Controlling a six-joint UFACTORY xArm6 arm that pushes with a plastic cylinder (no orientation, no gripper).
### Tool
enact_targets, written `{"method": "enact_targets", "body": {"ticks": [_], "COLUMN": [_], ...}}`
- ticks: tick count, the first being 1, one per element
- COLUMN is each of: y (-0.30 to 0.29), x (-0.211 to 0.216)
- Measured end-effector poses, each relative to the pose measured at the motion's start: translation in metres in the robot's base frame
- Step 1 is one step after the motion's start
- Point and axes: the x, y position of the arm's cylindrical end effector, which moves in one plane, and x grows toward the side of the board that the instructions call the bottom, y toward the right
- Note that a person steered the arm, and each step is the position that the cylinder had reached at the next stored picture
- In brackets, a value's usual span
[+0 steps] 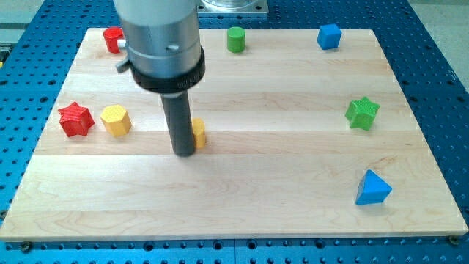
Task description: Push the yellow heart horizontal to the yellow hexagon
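The yellow hexagon (116,120) sits near the view's left, next to a red star (75,119). The yellow heart (198,133) lies near the board's middle, mostly hidden behind the dark rod; only its right part shows. My tip (184,152) rests on the board right against the heart's left side, between the heart and the hexagon. The heart lies slightly lower in the view than the hexagon.
A red block (112,39) sits at the top left, partly hidden by the arm's housing. A green cylinder (235,39) and a blue cube (329,36) stand along the top. A green star (362,113) is at right, a blue triangle (373,188) at lower right.
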Motion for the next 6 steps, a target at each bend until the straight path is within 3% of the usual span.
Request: {"method": "enact_targets", "body": {"ticks": [2,3,4,6], "y": [0.056,0.052,0.006,0.0], "x": [0.011,-0.015,-0.017,-0.037]}}
